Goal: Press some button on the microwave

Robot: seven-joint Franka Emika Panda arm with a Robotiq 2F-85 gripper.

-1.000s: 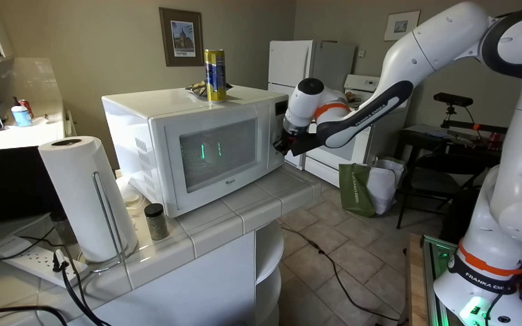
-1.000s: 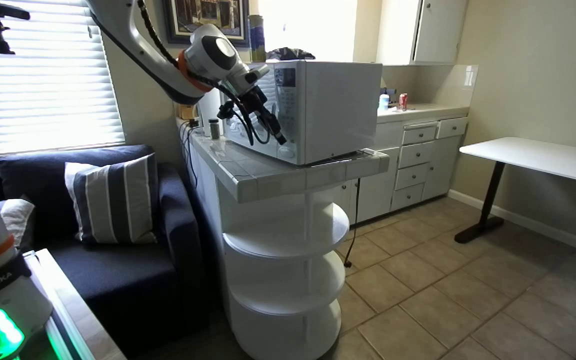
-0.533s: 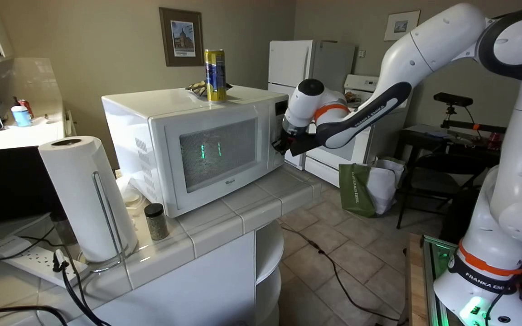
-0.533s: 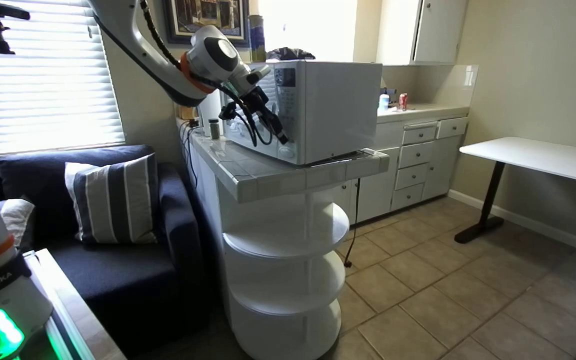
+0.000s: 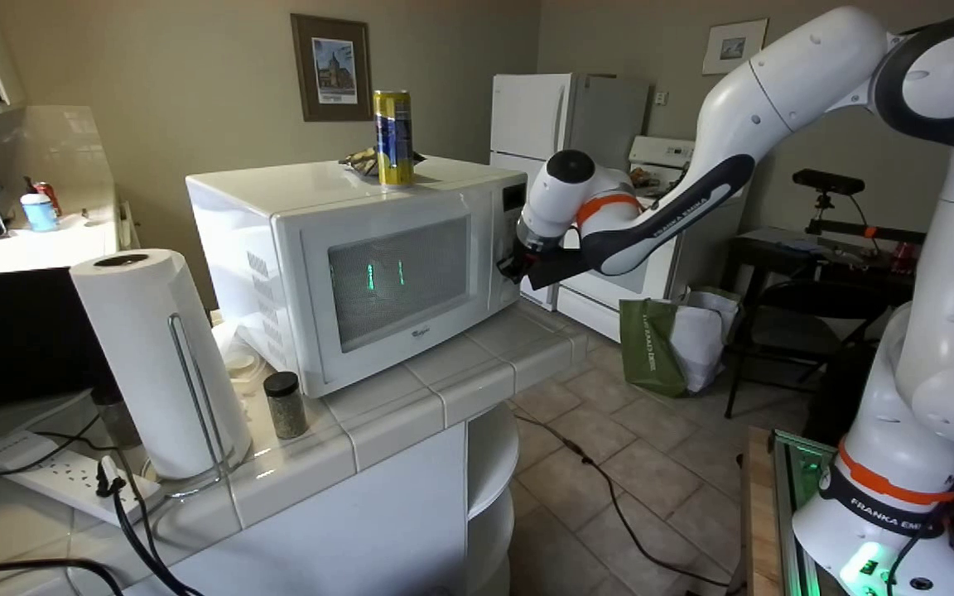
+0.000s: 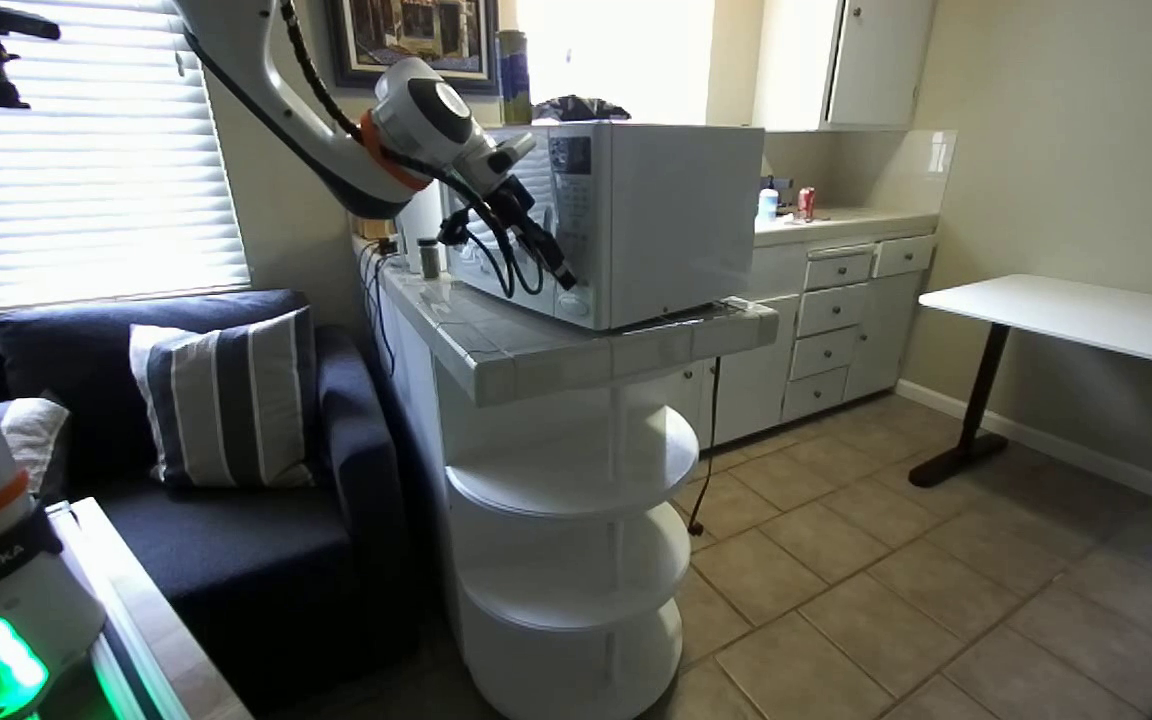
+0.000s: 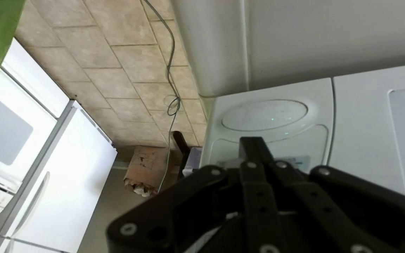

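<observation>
In an exterior view, the microwave (image 5: 378, 199) sits closed on the bench (image 5: 411, 406) beside a jar (image 5: 285, 401) of greenish flecks. In an exterior view, there's the gripper (image 6: 567, 278), right by the microwave's controls (image 6: 576, 200)! Wrist view: fingers (image 7: 249, 151) together, holding nothing.

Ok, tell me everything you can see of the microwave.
The microwave is a white box, apparently metal and plastic, standing on the tiled counter. Its door looks shut, the meshed window showing green glints, a logo below. Slotted vents mark one side. The control strip, at the front's right, has a dark display and a large oval, likely a button. A can and a crumpled packet sit on top. The closed tool is by the strip; whether it touches, I cannot tell.
</observation>
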